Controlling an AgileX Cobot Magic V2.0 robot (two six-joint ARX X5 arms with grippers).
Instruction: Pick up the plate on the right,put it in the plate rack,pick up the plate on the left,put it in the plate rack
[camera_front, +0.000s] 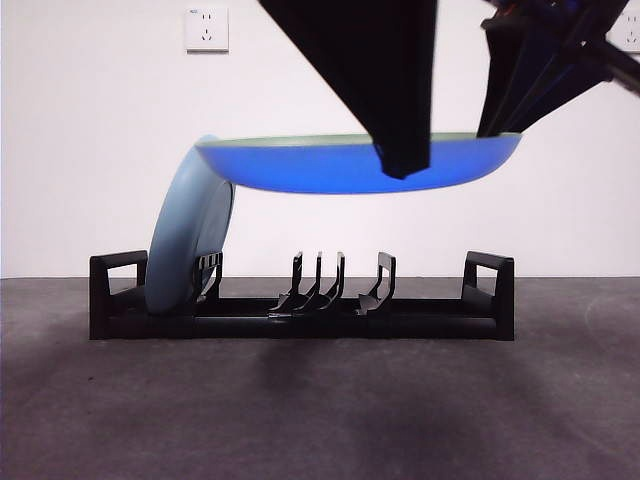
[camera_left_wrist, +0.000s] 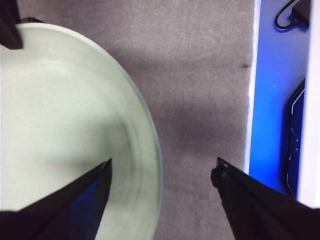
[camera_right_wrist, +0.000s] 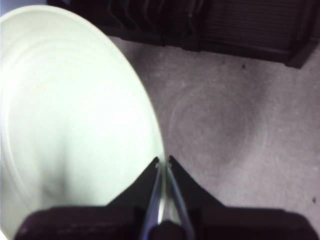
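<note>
A plate (camera_front: 300, 165), blue underneath and pale green inside, hangs level above the black plate rack (camera_front: 300, 325). My right gripper (camera_right_wrist: 162, 162) is shut on its rim; in the front view it is the dark arm (camera_front: 402, 165) coming down at the plate's right end. The rack (camera_right_wrist: 240, 30) lies beyond it. My left gripper (camera_left_wrist: 162, 167) is open, one jaw over the plate (camera_left_wrist: 60, 115) and the other beside it over the table. It shows at the plate's centre. A second pale blue plate (camera_front: 185, 240) leans upright in the rack's left end.
Grey mat covers the table (camera_front: 320, 410). Several empty prongs (camera_front: 320, 280) stand in the rack's middle and right. A blue and white strip (camera_left_wrist: 275, 100) with a black cable (camera_left_wrist: 290, 15) runs along the table's edge. A wall socket (camera_front: 206, 28) is behind.
</note>
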